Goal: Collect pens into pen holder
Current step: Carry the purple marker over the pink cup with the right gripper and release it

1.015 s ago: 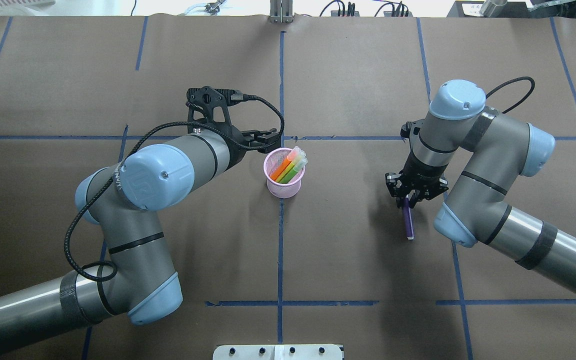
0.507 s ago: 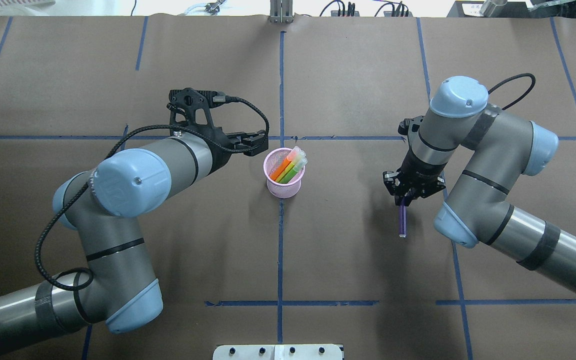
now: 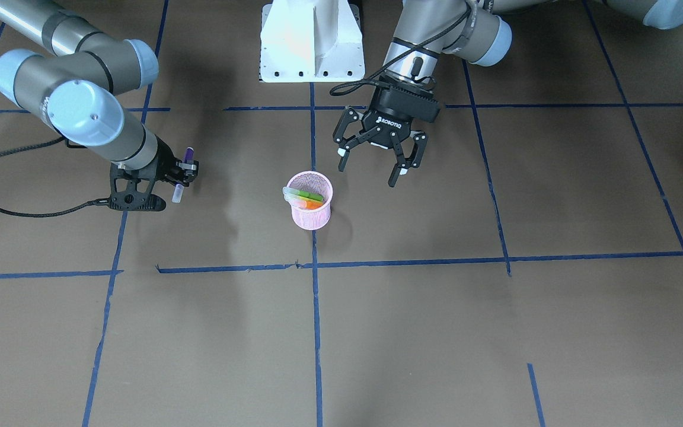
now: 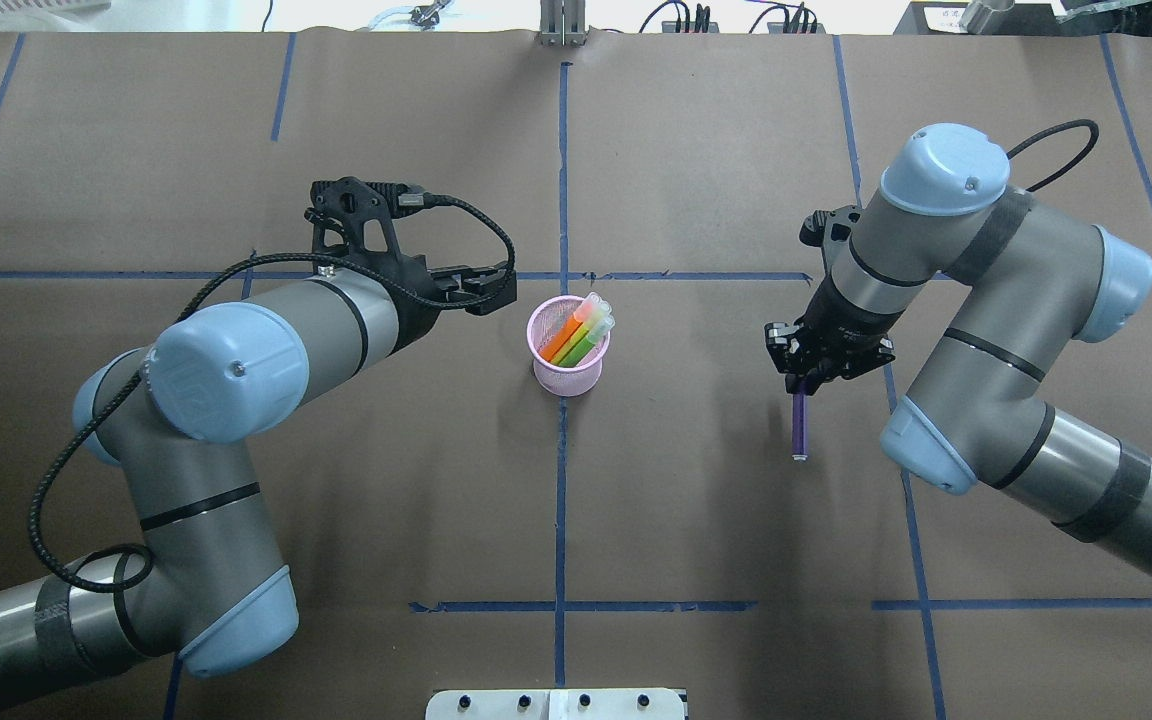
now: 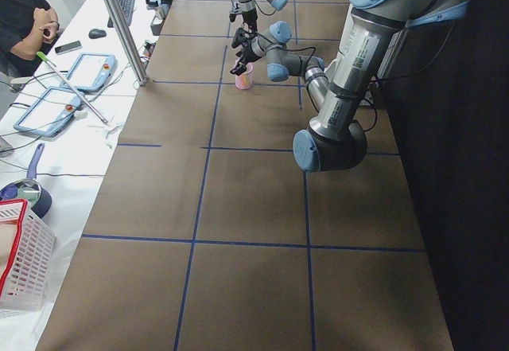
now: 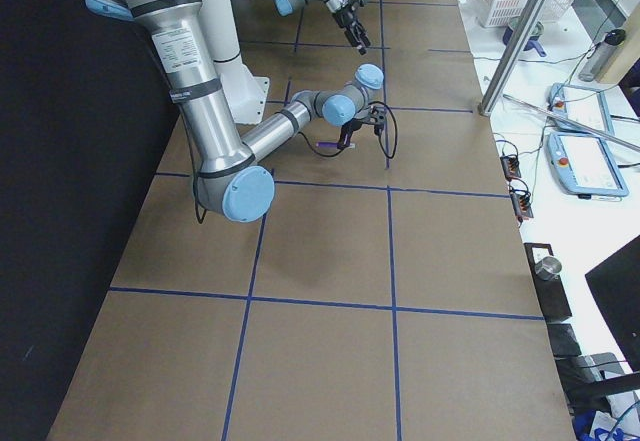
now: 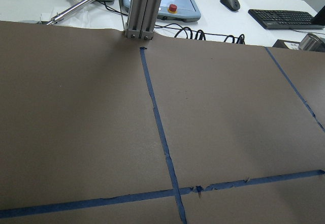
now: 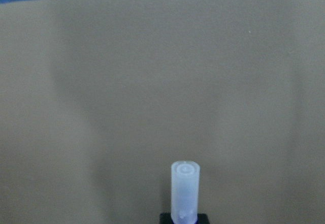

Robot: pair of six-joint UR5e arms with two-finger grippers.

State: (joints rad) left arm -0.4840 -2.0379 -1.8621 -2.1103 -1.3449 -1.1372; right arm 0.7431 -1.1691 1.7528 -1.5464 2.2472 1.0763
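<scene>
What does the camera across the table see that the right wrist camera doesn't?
Only the front-facing view shows the pink holder with the green pen and orange pen inside, and the open left gripper near it. Only the right wrist view shows the purple pen close up and end-on, with the round tip of its pale cap. Both show that pen held by the right gripper, plus the brown table and blue tape.
</scene>
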